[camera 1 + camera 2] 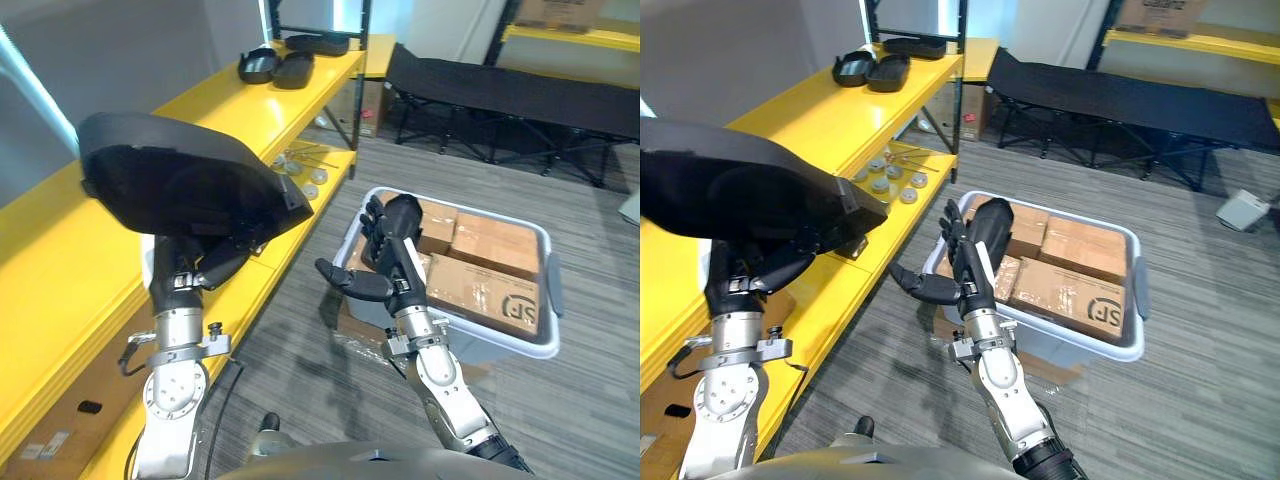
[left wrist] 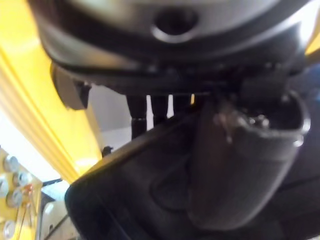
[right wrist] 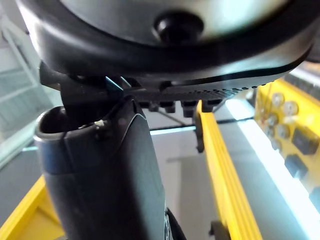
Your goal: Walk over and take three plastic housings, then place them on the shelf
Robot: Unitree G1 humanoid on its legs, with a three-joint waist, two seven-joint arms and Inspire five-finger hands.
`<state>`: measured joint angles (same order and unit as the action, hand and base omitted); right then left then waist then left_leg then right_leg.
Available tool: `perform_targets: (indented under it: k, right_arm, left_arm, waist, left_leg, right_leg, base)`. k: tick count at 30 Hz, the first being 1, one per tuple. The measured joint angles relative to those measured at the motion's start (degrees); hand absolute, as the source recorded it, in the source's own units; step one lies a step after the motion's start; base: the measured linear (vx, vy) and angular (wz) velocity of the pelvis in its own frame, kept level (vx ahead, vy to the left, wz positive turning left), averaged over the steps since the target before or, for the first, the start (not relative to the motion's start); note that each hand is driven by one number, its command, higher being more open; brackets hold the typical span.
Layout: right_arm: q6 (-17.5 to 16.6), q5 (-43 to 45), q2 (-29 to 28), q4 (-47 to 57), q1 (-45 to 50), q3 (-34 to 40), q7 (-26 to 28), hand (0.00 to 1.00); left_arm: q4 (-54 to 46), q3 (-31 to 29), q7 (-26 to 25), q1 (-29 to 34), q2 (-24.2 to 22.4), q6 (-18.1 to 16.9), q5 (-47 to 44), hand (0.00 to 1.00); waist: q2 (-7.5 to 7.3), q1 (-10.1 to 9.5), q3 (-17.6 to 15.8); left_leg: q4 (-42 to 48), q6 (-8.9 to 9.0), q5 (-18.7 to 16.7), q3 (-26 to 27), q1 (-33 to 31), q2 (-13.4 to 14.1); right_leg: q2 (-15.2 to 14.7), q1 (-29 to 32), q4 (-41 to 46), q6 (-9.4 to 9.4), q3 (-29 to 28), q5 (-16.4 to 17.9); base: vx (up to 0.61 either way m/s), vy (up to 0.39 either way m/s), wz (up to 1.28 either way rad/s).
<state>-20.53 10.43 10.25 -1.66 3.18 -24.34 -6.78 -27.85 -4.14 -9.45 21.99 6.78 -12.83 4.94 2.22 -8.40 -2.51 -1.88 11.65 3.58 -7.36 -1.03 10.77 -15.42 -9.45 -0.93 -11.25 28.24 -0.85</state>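
Note:
A large black plastic housing (image 1: pixel 180 175) is held above the yellow shelf's (image 1: pixel 60 260) top board, at its near end. My left hand (image 1: pixel 205 265) is under it, fingers curled on its underside; in the left wrist view the thumb (image 2: pixel 240 170) presses on the dark shell (image 2: pixel 130 195). Three more black housings (image 1: pixel 275 68) lie at the shelf's far end. My right hand (image 1: pixel 392 245) is raised in front of the grey bin, fingers straight, thumb out, holding nothing; its thumb (image 3: pixel 110 175) fills its wrist view.
A grey bin (image 1: pixel 500 345) with cardboard boxes (image 1: pixel 490 260) stands on the floor to the right. Small round metal parts (image 1: pixel 300 172) lie on the shelf's lower board. A black folding cot (image 1: pixel 500 95) stands at the back. Carpeted floor lies between shelf and bin.

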Motion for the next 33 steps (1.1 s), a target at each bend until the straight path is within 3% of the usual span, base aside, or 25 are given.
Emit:
perform_targets:
  k: [2,7,10,13,16,17,18,20,23,29,33]
  right_arm:
    - [0.00,0.01,0.13,-0.15,-1.52,-0.37,1.07,1.00]
    - [0.06,-0.18,0.37,-0.46,-2.88,-0.47,2.49,1.00]
    - [1.06,-1.10,1.28,-0.46,-2.46,-0.22,2.16,1.00]
    - [1.78,-3.13,1.35,-0.52,-1.20,0.11,2.00,1.00]
    - [1.69,-3.46,1.19,-0.12,0.66,1.14,2.21,1.00]
    - [1.70,-3.92,1.14,-0.10,1.34,2.11,1.33,1.00]
    - [1.69,-4.90,1.02,-0.04,1.70,2.82,0.94,1.00]
    - [1.68,-5.53,0.90,-0.02,2.16,5.03,0.23,1.00]
    - [1.68,-5.53,1.70,-0.02,2.60,6.45,1.90,1.00]
    - [1.33,-5.47,3.58,0.05,2.57,6.09,7.22,1.00]
    - [1.32,-4.37,3.68,0.07,2.26,5.71,10.04,1.00]
  left_arm:
    - [-0.09,-0.62,0.95,1.87,-0.11,-0.22,-0.40,0.00]
    - [-0.07,-0.61,5.51,4.45,-0.12,-0.42,-3.08,0.00]
    - [0.12,0.64,9.74,3.74,0.40,-1.92,-3.29,0.00]
    - [0.30,2.24,12.36,2.97,1.58,-3.65,-4.84,0.00]
    - [1.10,3.88,15.75,-1.10,5.96,-4.72,-7.31,0.00]
    - [1.97,5.58,17.49,-3.67,7.23,-4.98,-9.39,0.00]
    - [2.65,6.46,17.99,-4.78,7.44,-5.13,-9.96,0.00]
    - [4.73,9.11,19.20,-7.42,7.53,-5.39,-10.15,0.00]
    - [6.22,10.65,19.33,-7.68,7.63,-5.38,-10.06,0.00]
    - [6.64,13.61,16.96,-7.48,7.71,-5.04,-10.07,0.00]
    - [6.69,14.02,14.02,-6.15,7.44,-4.59,-9.88,0.00]
  waist:
    - [0.09,-1.15,0.02]
    - [-0.07,-1.81,-0.11]
    - [0.08,-1.04,-0.75]
    - [1.02,-1.48,-1.72]
    - [0.01,0.20,-2.42]
    - [-0.83,1.25,-2.91]
    - [-1.15,1.61,-2.99]
    - [-1.54,2.66,-3.59]
    - [-0.92,3.41,-4.07]
    - [0.97,4.28,-4.75]
    - [1.16,4.44,-5.11]
  left_leg:
    - [0.89,0.02,-0.08,-0.40,-0.50,-0.14]
    - [1.78,-0.54,0.39,-3.61,-2.35,-0.67]
    - [1.23,-2.54,3.45,-3.86,-4.91,-2.02]
    - [-0.21,-2.45,4.77,-4.39,-4.75,-2.22]
    - [-0.05,-2.38,5.51,-6.84,-5.43,-3.92]
    - [-0.20,-2.48,6.33,-8.63,-5.68,-5.16]
    - [-0.30,-2.55,6.75,-8.93,-5.91,-5.62]
    - [-0.61,-3.07,8.20,-8.91,-6.54,-6.58]
    - [-0.58,-5.09,9.75,-4.06,-6.54,-6.41]
    - [-0.25,-6.97,9.67,1.01,-6.55,-6.16]
    - [0.26,-7.07,9.55,2.23,-7.64,-7.10]
  right_leg:
    - [0.00,-0.15,0.07,-0.02,0.33,0.16]
    - [0.07,-1.75,1.89,0.30,4.63,2.66]
    - [0.02,-2.79,2.32,0.27,9.09,3.53]
    - [-0.61,-2.49,5.89,0.15,9.67,6.14]
    - [-1.65,0.76,15.43,2.45,3.50,13.47]
    - [-1.82,2.14,19.19,5.28,-1.34,16.54]
    - [-1.84,2.48,19.97,5.57,-3.13,17.29]
    - [-1.96,2.47,20.64,4.37,-4.66,18.69]
    - [-1.95,2.43,20.44,2.36,-4.80,18.50]
    - [-1.85,3.46,20.32,1.31,-7.10,17.91]
    - [-2.94,5.34,21.24,0.89,-8.52,17.66]
  base:
    - [0.01,-0.007,0.10]
    - [0.01,-0.030,0.45]
    - [-0.01,-0.024,0.88]
    - [-0.03,-0.017,0.42]
    - [-0.05,-0.045,0.64]
    - [-0.06,-0.060,0.69]
    - [-0.05,-0.055,0.78]
    - [-0.07,-0.037,0.49]
    - [-0.10,-0.005,0.07]
    - [-0.09,0.024,-0.08]
    - [-0.02,0.033,-0.09]
